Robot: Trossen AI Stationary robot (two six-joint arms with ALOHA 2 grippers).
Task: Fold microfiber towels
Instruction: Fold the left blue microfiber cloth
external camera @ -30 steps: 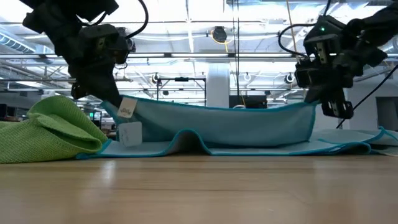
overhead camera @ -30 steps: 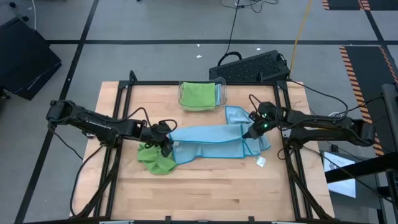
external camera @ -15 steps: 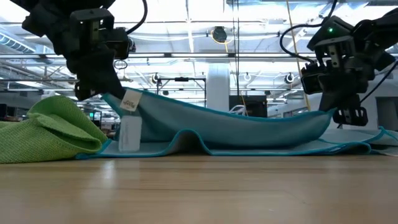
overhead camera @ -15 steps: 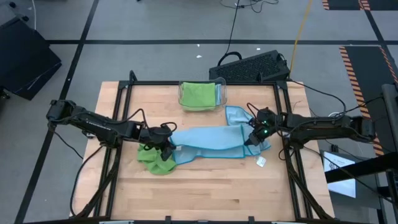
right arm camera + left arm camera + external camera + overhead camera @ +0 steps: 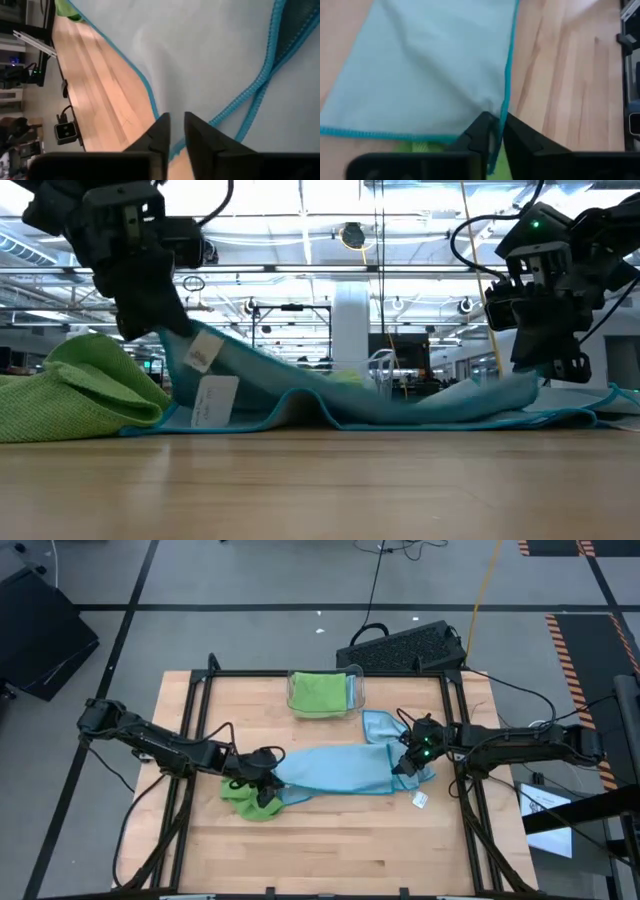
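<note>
A light blue towel [image 5: 330, 768] lies folded along mid-table, bare wood open in front. The left gripper [image 5: 263, 783], fingers barely parted, pinches its corner edge over a crumpled green towel [image 5: 243, 798]. The right gripper [image 5: 402, 762], narrowly parted, is at the opposite edge; whether it grips it cannot be told. Behind, a clear bin [image 5: 325, 693] holds a green cloth [image 5: 318, 692].

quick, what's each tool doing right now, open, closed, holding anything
Left tool: nearly closed, pinching the light blue towel's edge.
Right tool: narrow gap between fingers, at the towel's other end; grip cannot be told.
</note>
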